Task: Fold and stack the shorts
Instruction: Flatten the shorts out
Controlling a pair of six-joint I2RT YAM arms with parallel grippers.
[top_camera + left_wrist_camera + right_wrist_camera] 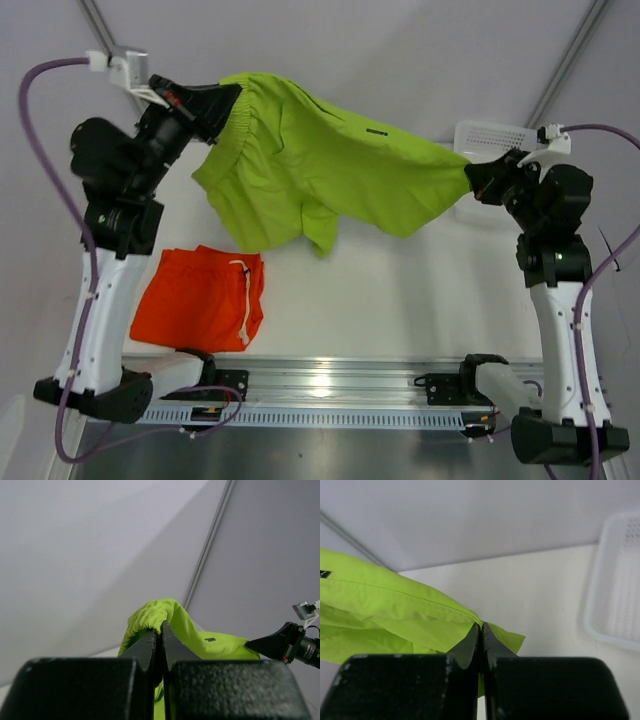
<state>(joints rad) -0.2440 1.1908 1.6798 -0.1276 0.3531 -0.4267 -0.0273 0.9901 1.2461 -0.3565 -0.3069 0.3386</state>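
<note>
Lime green shorts (pixel 320 170) hang stretched above the table (pixel 400 290), the left gripper (pixel 222 105) pinched tight on the gathered waistband and the right gripper (pixel 473 182) pressed together on a corner at the opposite end. The orange-red shorts (pixel 200 300) lie folded flat on the table near the left arm's base, drawstring showing. A white mesh basket (pixel 495 137) sits just behind the right gripper.

top view overhead, far; wrist views hug fingers (pixel 147 646) (all share green shorts (pixel 320 160))

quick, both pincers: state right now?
Left pincer: closed, holding the lime green shorts by the waistband.
Right pincer: closed, holding the same shorts by a leg hem.
</note>
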